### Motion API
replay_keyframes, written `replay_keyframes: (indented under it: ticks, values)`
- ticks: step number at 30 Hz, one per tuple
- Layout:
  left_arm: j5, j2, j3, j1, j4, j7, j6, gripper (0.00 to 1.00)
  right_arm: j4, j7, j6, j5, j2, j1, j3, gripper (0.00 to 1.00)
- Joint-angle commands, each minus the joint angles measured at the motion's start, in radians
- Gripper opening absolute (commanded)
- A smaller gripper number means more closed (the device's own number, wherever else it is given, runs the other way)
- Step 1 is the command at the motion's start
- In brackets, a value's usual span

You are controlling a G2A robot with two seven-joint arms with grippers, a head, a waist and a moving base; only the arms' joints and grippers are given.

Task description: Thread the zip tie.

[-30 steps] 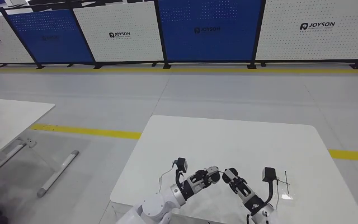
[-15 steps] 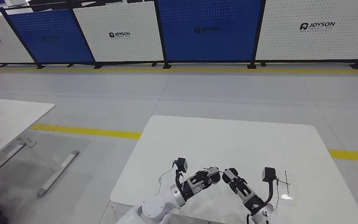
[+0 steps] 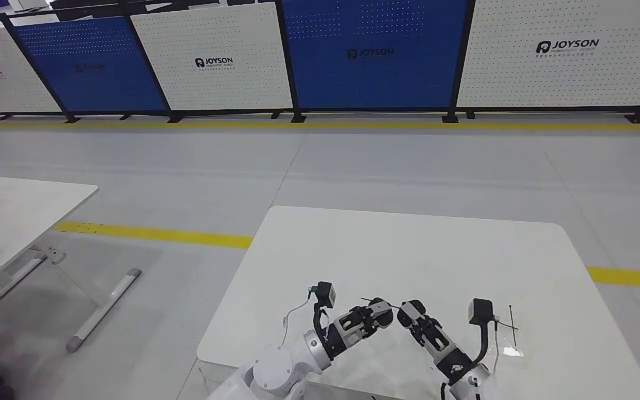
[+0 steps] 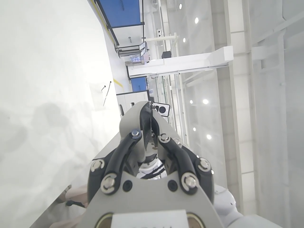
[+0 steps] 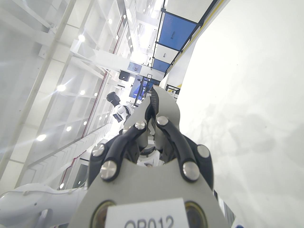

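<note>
My left gripper (image 3: 383, 312) and right gripper (image 3: 405, 312) face each other tip to tip, low over the white table (image 3: 400, 250) near its front edge. In the left wrist view the left gripper (image 4: 150, 106) is shut on a thin black zip tie (image 4: 150, 117) that runs edge-on between its fingers. The right gripper (image 5: 154, 93) is shut, its dark ribbed pads pressed together. I cannot tell whether anything is between them. Another black zip tie (image 3: 511, 322) (image 4: 107, 93) lies flat on the table, off to the right of both grippers.
A small clear scrap (image 3: 512, 351) lies near the loose zip tie, and a short black piece (image 4: 103, 88) sits beside it. A second white table (image 3: 30, 215) stands to the left across the floor. Blue and white panels (image 3: 370, 50) line the back.
Both arms stay almost in place. A thin dark strand now shows just above the left gripper's tip in the top view.
</note>
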Motion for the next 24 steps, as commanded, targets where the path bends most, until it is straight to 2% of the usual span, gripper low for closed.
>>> replay_keyframes:
  ticks: [1, 10, 11, 12, 18, 24]
  values:
    - [0.002, 0.000, 0.001, 0.000, 0.001, 0.001, -0.001, 0.00, 0.000, -0.003, 0.002, -0.001, -0.001, 0.001, -0.001, 0.00]
    - [-0.002, 0.001, 0.000, 0.000, 0.001, 0.005, -0.008, 0.00, 0.003, 0.002, 0.005, -0.006, -0.005, 0.003, -0.002, 0.00]
    - [-0.003, 0.001, 0.000, 0.001, 0.000, 0.005, -0.009, 0.00, 0.003, 0.003, 0.004, -0.006, -0.005, 0.003, -0.001, 0.45]
    - [-0.003, 0.001, 0.000, 0.001, 0.000, 0.006, -0.011, 0.00, 0.003, 0.003, 0.004, -0.005, -0.006, 0.002, -0.001, 1.00]
    - [0.001, 0.002, -0.004, 0.005, -0.004, 0.013, -0.012, 0.00, -0.001, 0.003, 0.003, -0.004, -0.006, -0.005, 0.014, 1.00]
    - [0.005, 0.007, -0.026, 0.020, -0.015, 0.029, -0.008, 0.00, -0.029, -0.020, -0.005, 0.006, -0.001, -0.033, 0.075, 1.00]
